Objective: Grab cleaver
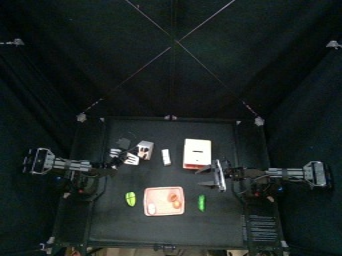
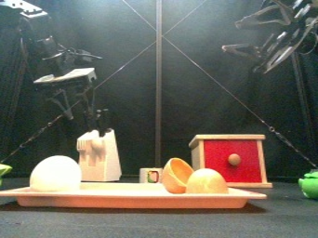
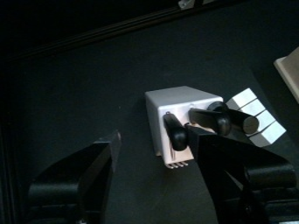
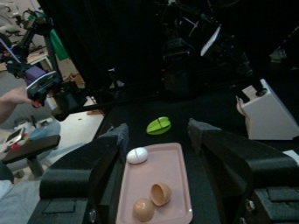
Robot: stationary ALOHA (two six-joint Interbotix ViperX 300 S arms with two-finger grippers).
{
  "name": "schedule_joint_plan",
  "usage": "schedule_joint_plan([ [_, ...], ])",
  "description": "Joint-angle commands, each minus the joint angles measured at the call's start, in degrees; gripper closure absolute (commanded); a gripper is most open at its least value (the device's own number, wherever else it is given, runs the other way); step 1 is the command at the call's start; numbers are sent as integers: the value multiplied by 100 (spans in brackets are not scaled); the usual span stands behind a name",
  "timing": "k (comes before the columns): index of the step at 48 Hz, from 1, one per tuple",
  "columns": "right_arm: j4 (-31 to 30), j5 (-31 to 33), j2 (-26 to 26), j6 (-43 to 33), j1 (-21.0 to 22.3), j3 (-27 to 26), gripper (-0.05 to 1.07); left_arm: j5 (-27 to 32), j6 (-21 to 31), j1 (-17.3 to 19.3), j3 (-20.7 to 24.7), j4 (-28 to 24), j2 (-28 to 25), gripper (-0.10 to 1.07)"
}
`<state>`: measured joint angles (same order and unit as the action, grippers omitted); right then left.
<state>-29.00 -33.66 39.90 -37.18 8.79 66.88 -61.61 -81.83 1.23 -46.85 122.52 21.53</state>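
1. Cleaver (image 3: 177, 131): only dark handles show, standing in the white knife block (image 2: 99, 155) on the left half of the table, behind the tray's left end. I cannot tell which handle is the cleaver's, and no blade is visible.
2. The left gripper (image 3: 162, 144) has its jaws spread wide. It hangs over the block with the handles ahead of the gap, touching nothing.
3. A green piece (image 1: 130, 198) lies on the table just beside the tray's left end.
4. The pink tray (image 2: 125, 197) at the front holds a white egg (image 2: 56, 174) at its left end and two tan egg pieces (image 2: 178, 174), touching each other, right of middle. One of them is an open shell half.
5. A small white oblong piece (image 1: 164, 157) lies between the block and the box.
6. The white box (image 2: 230, 158) shows a red front with a round knob. Its inside is hidden.
7. The right gripper (image 4: 158, 131), jaws wide and empty, is raised near the tray's right end.
8. A second green piece (image 2: 310, 183) sits at the tray's right.
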Motion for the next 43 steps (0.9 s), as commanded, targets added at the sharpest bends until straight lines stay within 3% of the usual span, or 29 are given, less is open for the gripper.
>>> schedule_joint_plan([
  [1, 18, -18, 9, 0, 18, -53, 12, -18, 18, 44, 53, -35, 0, 7],
  [12, 18, -18, 9, 0, 26, -53, 12, -18, 18, 62, 62, -35, -9, 16],
  [33, 18, -26, 9, 0, 35, -53, 12, 97, 35, 88, 167, 26, -35, 17],
  [43, 18, -18, 9, 0, 35, -44, 12, 123, 18, 123, 264, 9, -299, 17],
])
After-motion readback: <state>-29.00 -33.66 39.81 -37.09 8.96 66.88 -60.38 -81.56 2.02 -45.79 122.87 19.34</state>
